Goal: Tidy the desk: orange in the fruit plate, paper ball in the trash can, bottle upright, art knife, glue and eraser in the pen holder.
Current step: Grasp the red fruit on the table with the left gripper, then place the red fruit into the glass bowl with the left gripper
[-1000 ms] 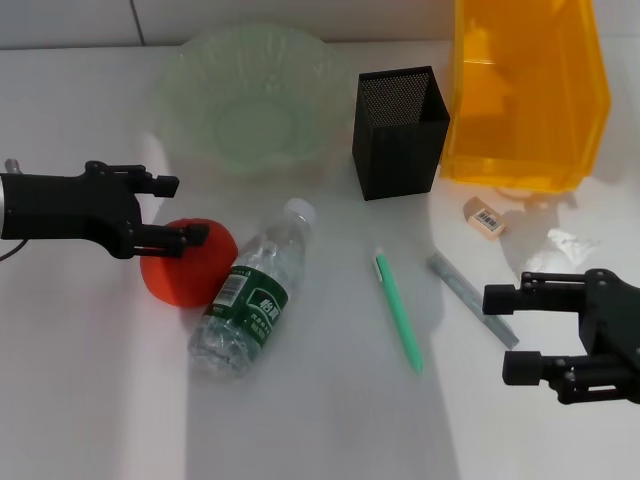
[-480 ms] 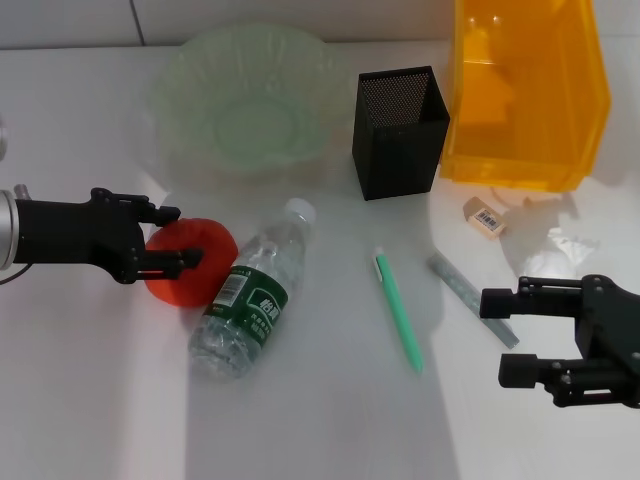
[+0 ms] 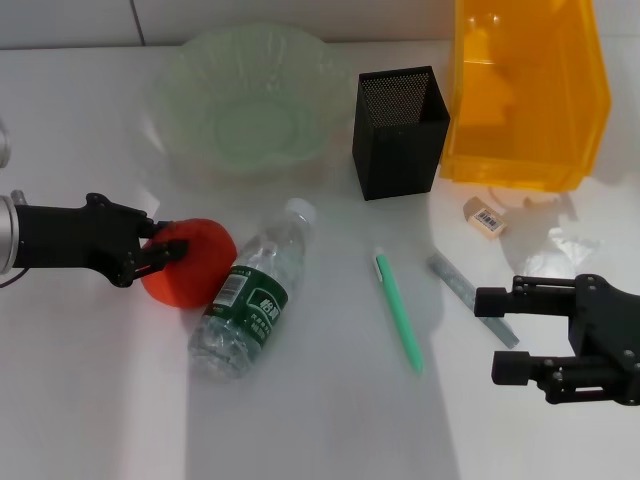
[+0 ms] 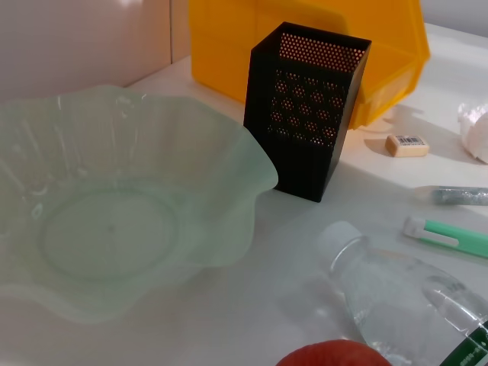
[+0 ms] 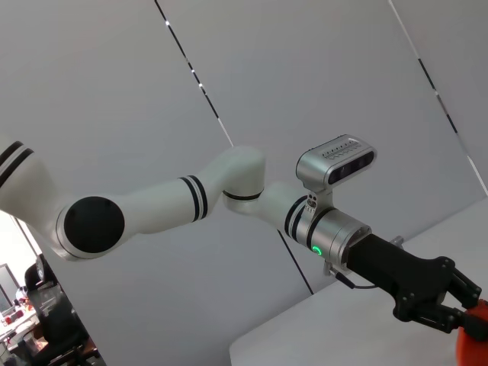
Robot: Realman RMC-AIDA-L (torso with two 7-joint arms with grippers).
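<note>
The red-orange orange (image 3: 195,265) lies on the white desk left of the fallen bottle (image 3: 250,298). My left gripper (image 3: 163,240) is down at the orange's left side, with its fingers closing on the fruit. The left wrist view shows only the orange's top (image 4: 335,356), beside the bottle (image 4: 396,293). The pale green fruit plate (image 3: 175,75) stands behind, with the black mesh pen holder (image 3: 400,135) and the orange-yellow trash can (image 3: 525,110) to its right. The eraser (image 3: 484,216), paper ball (image 3: 570,243), grey glue stick (image 3: 468,297) and green art knife (image 3: 400,312) lie on the desk. My right gripper (image 3: 498,335) hovers open near the glue stick.
The bottle's white cap (image 3: 299,210) points toward the fruit plate. The pen holder (image 4: 305,122) stands close to the plate's wavy rim (image 4: 255,171). The right wrist view shows my left arm (image 5: 229,194) against a grey wall.
My left gripper has moved down onto the orange's left side, its fingers now nearer together. My right gripper has stayed still. The orange has not moved.
</note>
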